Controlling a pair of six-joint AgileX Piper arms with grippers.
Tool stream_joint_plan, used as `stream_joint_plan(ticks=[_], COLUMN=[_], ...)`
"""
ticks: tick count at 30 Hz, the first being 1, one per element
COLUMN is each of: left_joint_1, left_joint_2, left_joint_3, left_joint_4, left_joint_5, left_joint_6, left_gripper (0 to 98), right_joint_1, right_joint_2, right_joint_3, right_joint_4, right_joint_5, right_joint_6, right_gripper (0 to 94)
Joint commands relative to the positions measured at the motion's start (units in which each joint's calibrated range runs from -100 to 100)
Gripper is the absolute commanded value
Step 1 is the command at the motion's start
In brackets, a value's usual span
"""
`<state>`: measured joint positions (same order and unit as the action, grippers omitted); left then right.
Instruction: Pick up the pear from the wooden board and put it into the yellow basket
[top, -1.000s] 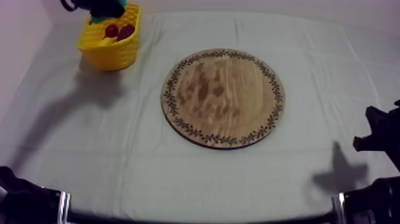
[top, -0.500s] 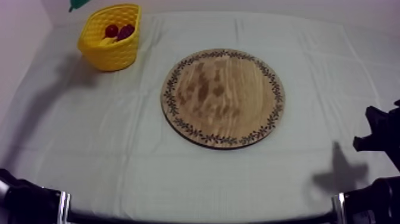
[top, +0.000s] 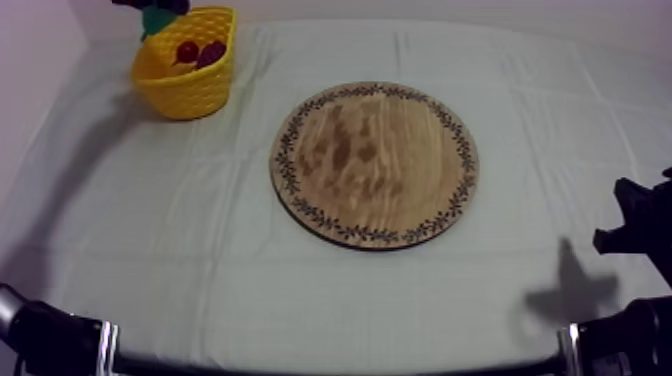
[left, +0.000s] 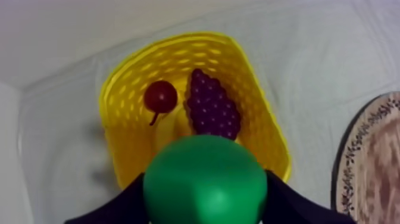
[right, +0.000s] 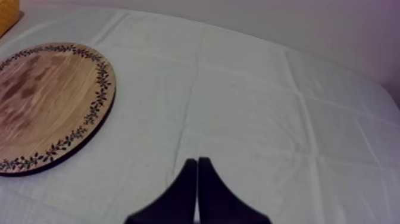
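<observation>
The green pear (left: 204, 182) is held between the black fingers of my left gripper (left: 205, 199), which is shut on it. It hangs above the far rim of the yellow basket (left: 119, 89). In the top view the left gripper (top: 150, 8) and pear (top: 156, 20) are over the far left corner of the basket (top: 190, 95). The wooden board (top: 374, 165) lies bare at mid-table. My right gripper (right: 197, 164) is shut on nothing, low over the cloth to the right of the board (right: 41, 101), and in the top view the right gripper (top: 630, 225) sits at the table's right edge.
Inside the basket lie a small red fruit (left: 161, 96), a bunch of grapes (left: 213, 107) and a banana (left: 169, 128). The board's patterned rim (left: 372, 161) lies to the basket's right. Open cloth surrounds the board.
The left gripper with the pear went up and back from the basket, almost out of the top view, then came back over the basket's far left corner. The right arm stayed still.
</observation>
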<state>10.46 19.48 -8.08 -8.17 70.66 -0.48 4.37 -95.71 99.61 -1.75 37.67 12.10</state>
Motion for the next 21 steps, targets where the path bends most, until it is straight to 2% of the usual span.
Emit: stream_joint_plan(ticks=[1,7,21], left_joint_1=[-0.08,-0.77,-1.74], left_joint_2=[3.64,9.59,14.54], left_joint_3=[-0.41,-3.02,-6.92], left_joint_4=[-0.26,-0.77,-0.53], left_joint_5=[-0.75,-4.07,-6.56], left_joint_6=[0.82,1.61,-0.04], left_gripper=[46.6,46.3,44.6], right_joint_1=[0.0,0.0,0.0], right_joint_2=[-0.05,-0.05,-0.05], right_joint_3=[0.05,0.05,0.05], right_joint_4=[0.02,0.02,0.02], right_joint_5=[-0.01,-0.01,-0.01], right_joint_6=[0.02,0.0,-0.01], right_gripper=[0.3,0.3,0.3])
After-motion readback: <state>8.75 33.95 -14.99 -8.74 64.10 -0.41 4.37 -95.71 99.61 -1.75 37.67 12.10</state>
